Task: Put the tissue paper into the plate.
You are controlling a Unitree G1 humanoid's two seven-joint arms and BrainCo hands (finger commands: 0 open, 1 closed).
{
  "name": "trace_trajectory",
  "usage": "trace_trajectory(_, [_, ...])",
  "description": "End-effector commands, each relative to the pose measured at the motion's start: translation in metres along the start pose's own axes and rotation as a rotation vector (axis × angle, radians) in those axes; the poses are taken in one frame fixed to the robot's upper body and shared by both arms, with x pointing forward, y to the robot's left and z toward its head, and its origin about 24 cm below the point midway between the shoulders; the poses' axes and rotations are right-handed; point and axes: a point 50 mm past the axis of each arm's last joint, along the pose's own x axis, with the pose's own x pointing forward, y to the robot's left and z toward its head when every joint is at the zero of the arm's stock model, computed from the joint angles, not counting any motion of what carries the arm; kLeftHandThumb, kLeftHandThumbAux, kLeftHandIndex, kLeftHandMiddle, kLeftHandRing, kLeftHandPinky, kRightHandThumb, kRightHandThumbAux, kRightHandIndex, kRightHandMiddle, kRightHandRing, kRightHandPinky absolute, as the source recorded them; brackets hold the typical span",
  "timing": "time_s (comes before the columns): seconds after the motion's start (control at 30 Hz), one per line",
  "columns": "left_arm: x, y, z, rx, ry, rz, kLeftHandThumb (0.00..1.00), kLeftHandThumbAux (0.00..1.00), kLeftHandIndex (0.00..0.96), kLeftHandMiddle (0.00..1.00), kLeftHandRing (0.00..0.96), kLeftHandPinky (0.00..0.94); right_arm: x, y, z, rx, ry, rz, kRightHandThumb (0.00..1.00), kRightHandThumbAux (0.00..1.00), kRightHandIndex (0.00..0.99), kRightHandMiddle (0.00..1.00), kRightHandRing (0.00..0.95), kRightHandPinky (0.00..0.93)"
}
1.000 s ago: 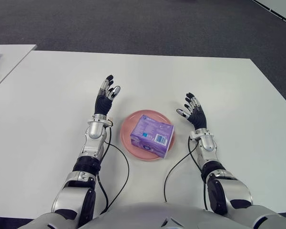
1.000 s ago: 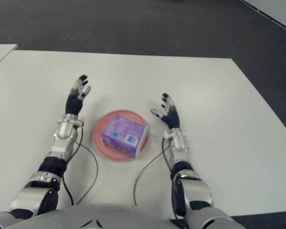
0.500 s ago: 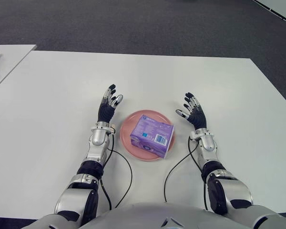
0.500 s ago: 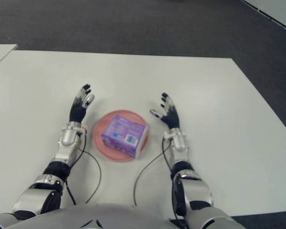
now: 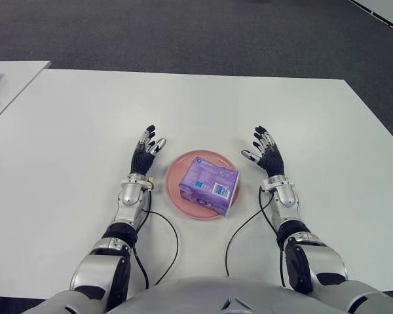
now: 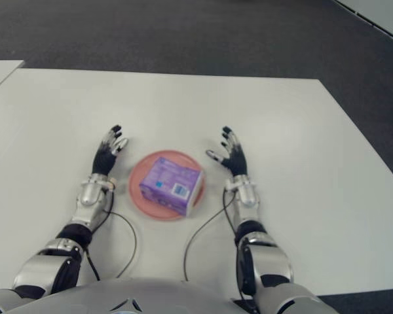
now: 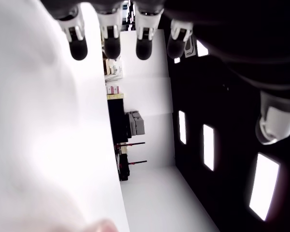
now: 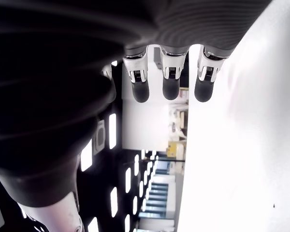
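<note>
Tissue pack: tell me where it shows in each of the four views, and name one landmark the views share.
Left eye view: the purple tissue pack lies on the pink plate, just below centre, between the open left hand and right hand.
Right eye view: the same spot, a little left of centre.
Left wrist view: not in it.
Right wrist view: not in it.
Shared landmark: the white table.
</note>
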Motion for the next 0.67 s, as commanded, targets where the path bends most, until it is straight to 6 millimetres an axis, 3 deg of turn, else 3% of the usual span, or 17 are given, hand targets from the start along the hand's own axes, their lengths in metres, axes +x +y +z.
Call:
trace_trajectory(0.03, [-0.0144, 0.0055, -0.0192, -0.017, 0.1, 0.013, 0.0, 0.445, 0.0, 0.0, 0.0, 0.0, -0.0284, -0.0001, -0.0244, 0.016, 0.106, -0.009, 0.0, 0.802, 0.0, 0.0, 0.0, 0.006])
trace_trajectory(0.67, [-0.0166, 0.0028, -0.0229, -0.066, 0.135, 0.047, 0.0, 0.458, 0.0, 0.0, 0.0, 0.0, -0.0293, -0.0023, -0.0249, 0.0, 0.112, -0.015, 0.0, 0.803, 0.0, 0.0, 0.0, 0.0])
